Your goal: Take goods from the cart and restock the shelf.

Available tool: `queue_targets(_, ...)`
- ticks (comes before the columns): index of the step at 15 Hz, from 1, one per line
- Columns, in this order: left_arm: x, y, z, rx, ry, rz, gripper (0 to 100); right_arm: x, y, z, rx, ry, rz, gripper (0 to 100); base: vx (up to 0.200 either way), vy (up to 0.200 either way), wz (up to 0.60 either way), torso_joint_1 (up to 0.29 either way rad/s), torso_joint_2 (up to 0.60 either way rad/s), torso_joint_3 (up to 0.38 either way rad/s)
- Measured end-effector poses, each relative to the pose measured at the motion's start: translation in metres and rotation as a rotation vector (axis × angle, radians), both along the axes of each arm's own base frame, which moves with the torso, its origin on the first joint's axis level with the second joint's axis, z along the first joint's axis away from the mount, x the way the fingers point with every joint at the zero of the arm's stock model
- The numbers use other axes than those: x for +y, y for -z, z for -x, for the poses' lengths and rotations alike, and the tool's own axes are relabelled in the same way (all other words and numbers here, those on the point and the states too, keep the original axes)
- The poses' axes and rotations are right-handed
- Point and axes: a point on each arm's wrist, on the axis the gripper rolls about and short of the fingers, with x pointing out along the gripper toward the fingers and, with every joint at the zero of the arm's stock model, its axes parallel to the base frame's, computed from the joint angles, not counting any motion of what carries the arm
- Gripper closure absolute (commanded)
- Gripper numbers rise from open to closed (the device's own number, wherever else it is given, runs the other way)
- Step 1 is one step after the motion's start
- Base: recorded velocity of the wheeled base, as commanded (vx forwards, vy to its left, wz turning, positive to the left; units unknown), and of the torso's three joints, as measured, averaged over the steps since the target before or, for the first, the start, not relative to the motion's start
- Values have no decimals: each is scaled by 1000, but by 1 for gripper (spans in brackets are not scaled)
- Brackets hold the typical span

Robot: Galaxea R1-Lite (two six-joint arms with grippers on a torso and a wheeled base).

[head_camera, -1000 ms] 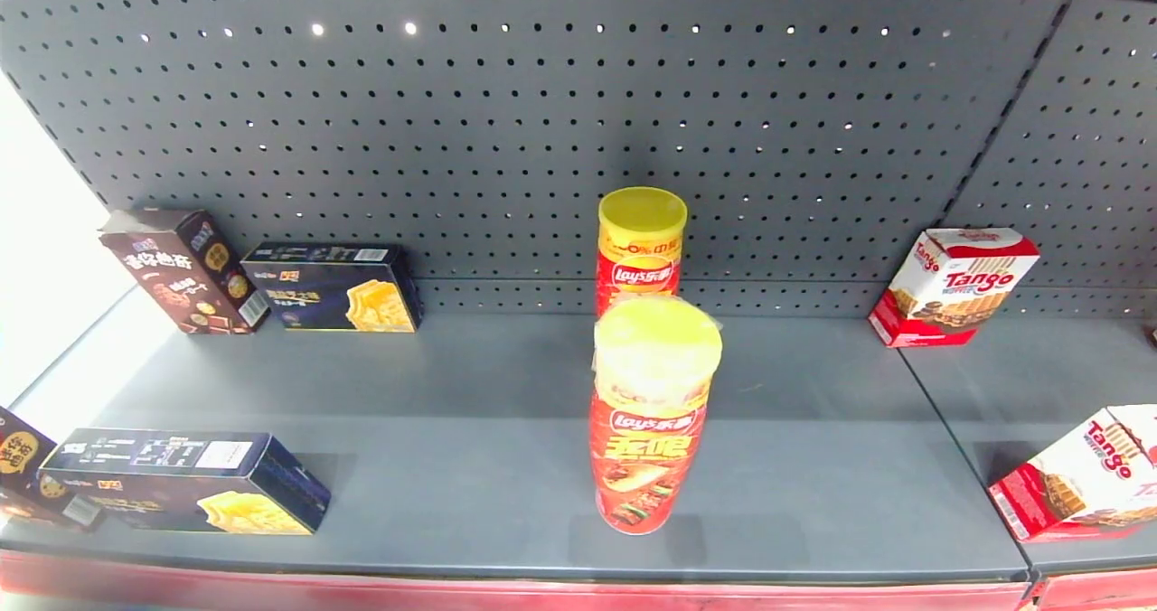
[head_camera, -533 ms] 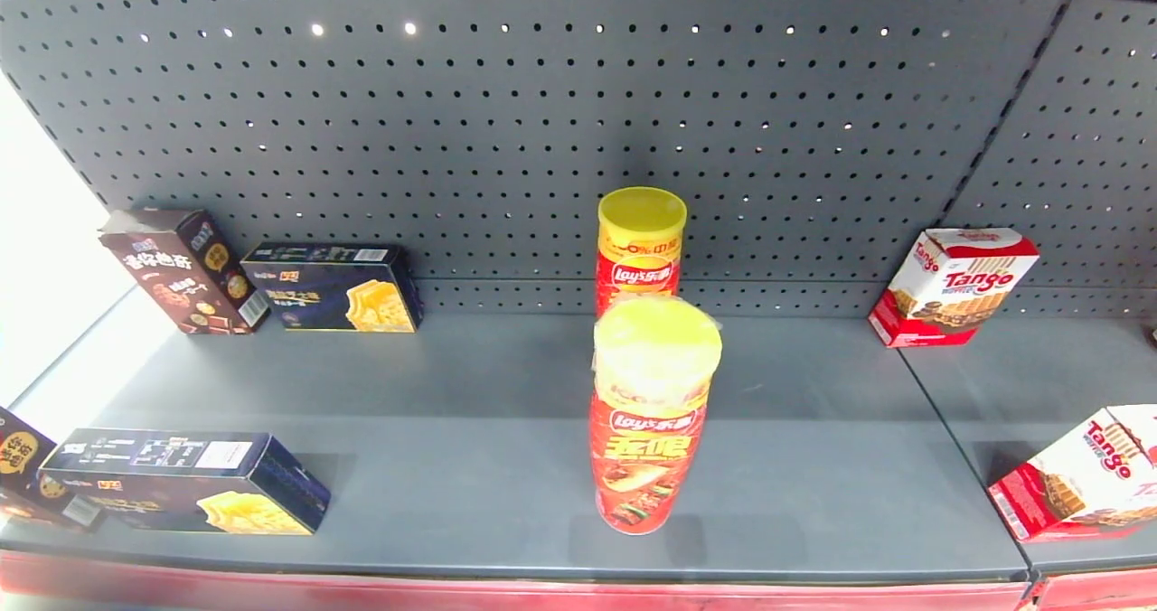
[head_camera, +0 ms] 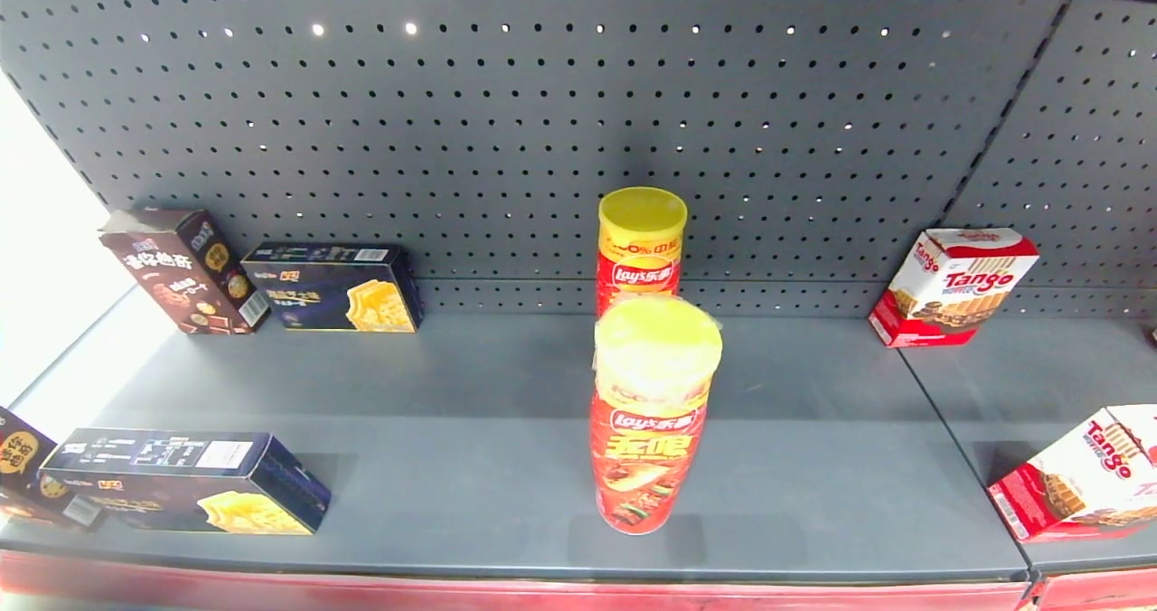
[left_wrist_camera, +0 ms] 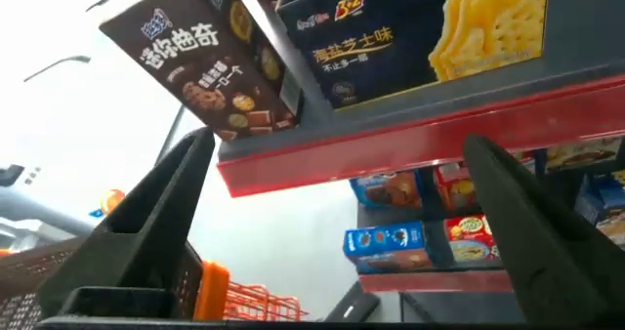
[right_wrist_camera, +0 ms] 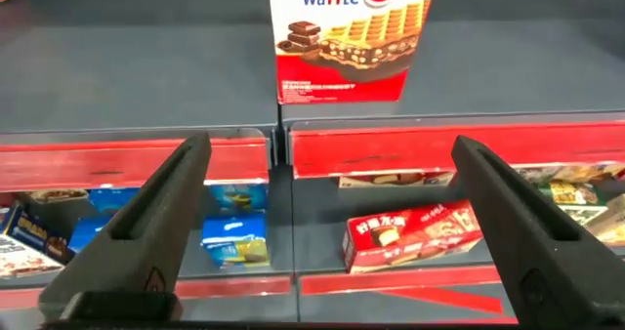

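Two grippers hang level with the shelf's (head_camera: 452, 394) red front edge, each with jaws spread wide and nothing between them. Ahead of the left gripper (left_wrist_camera: 339, 144) sit a brown box (left_wrist_camera: 200, 61) and a cracker box (left_wrist_camera: 420, 37); ahead of the right gripper (right_wrist_camera: 329, 144) stands a wafer box (right_wrist_camera: 347, 37). The front can (head_camera: 651, 412) and back can (head_camera: 641, 245) stand mid-shelf, unmoved since a second ago

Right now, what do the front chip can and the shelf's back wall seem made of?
Front chip can: probably glossy printed cardboard, judging by its sheen; lid looks like translucent plastic. Back wall: seemingly matte grey painted metal, with punched holes.
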Motion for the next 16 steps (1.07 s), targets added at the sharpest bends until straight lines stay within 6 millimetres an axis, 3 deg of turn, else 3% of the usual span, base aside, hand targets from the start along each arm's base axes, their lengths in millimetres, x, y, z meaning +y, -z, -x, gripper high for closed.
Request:
queue_targets(4, -4, -1, -2, 40, -194, 36, 0, 0, 1, 1, -12, -3, 1, 0, 0, 0, 0, 0, 0, 0)
queue_targets(8, -6, 2, 3, -73, -314, 273, 0, 0, 1, 1, -15, -3, 1, 0, 0, 0, 0, 0, 0, 0)
queue_targets(11, -5, 3, 5, -104, -386, 269, 0, 0, 1, 1, -15, -4, 1, 0, 0, 0, 0, 0, 0, 0)
queue_targets(12, -7, 3, 4, -95, -306, 268, 0, 0, 1, 1, -15, -3, 1, 0, 0, 0, 0, 0, 0, 0)
queue_targets(14, -14, 4, 2, -51, 30, 290, 0, 0, 1, 1, -15, -3, 1, 0, 0, 0, 0, 0, 0, 0)
queue_targets(16, -18, 9, 1, 4, 216, 355, 0, 0, 1, 1, -15, -3, 1, 0, 0, 0, 0, 0, 0, 0)
